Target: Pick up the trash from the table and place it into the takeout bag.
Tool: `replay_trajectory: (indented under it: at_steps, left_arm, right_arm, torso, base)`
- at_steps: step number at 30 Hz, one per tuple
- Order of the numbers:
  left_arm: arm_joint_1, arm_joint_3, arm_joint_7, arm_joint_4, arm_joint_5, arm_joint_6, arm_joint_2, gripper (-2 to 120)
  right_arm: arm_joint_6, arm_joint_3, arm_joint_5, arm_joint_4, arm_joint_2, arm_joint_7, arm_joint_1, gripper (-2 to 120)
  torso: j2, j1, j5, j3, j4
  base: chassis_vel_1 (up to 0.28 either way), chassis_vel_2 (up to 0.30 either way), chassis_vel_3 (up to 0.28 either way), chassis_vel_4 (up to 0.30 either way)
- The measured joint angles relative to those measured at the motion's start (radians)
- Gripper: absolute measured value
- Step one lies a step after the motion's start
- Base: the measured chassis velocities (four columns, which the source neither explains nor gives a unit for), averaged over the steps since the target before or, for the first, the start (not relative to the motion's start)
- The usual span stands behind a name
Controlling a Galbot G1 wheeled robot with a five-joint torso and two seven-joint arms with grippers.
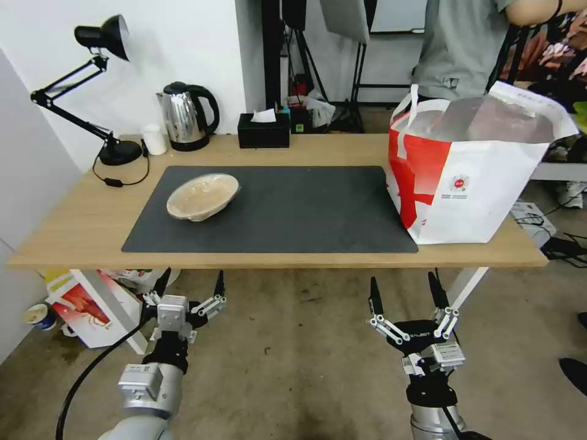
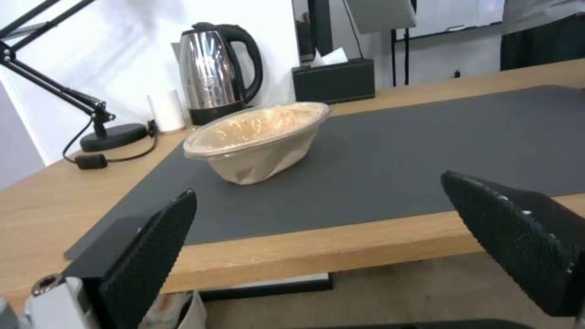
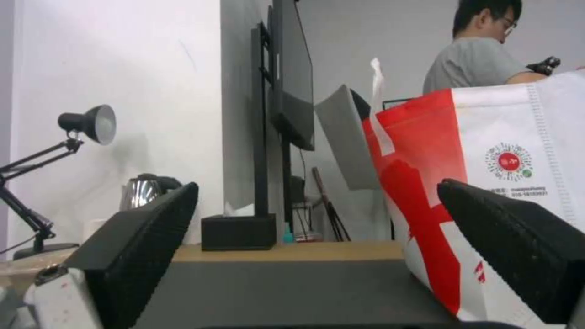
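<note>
One piece of trash on show: beige oval bowl (image 1: 202, 196), tilted on the dark mat (image 1: 293, 214) toward the desk's (image 1: 73, 226) left side, well apart from the takeout bag (image 1: 471, 177) standing open-mouthed at the right end, ready to receive. Left gripper (image 1: 189, 287) and right gripper (image 1: 405, 292) below the near edge, jaws spread wide, empty; probably poised to reach for the bowl.

beige bowl (image 1: 202, 196), dark grey mat (image 1: 293, 211), red-and-white takeout bag (image 1: 471, 177).
</note>
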Motion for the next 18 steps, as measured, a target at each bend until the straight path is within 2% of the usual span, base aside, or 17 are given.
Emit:
replay_trajectory:
  at_steps: [18]
  left_arm:
    - [0.0,0.0,0.0,0.0,0.0,0.0,0.0,100]
  right_arm:
    - [0.001,0.006,-0.007,0.016,0.015,0.001,0.002,100]
  torso:
    - [0.0,0.0,0.0,0.0,0.0]
  base:
    - [0.0,0.0,0.0,0.0]
